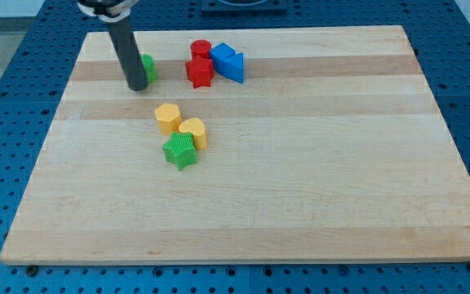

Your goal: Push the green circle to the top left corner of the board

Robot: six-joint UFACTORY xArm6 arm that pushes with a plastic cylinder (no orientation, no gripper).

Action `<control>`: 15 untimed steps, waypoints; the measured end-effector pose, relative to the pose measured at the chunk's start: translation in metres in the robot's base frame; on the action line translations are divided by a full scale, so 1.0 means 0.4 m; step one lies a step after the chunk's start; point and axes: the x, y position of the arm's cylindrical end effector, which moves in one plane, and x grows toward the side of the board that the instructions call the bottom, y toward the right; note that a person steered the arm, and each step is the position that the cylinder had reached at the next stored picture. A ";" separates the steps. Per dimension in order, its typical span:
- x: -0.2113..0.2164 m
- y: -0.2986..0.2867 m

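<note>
The green circle point(148, 67) sits near the board's top left, mostly hidden behind my rod. My tip point(137, 86) rests on the board just at the circle's lower left, touching or nearly touching it. The rod rises up and to the left out of the view's top. The wooden board point(300, 204) fills most of the view; its top left corner is a short way up and left of the circle.
A red cylinder point(201, 49), a red star block point(199, 72) and two blue blocks point(228, 61) cluster at top centre. A yellow hexagon point(168, 118), a yellow block point(193, 131) and a green star block point(180, 151) cluster at centre left.
</note>
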 end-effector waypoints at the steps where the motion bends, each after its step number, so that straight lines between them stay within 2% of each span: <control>1: -0.034 0.056; 2: -0.084 0.068; 4: -0.129 -0.012; 8: -0.106 -0.119; 11: -0.201 -0.137; 13: -0.200 -0.139; 14: -0.152 -0.138; 15: -0.053 -0.134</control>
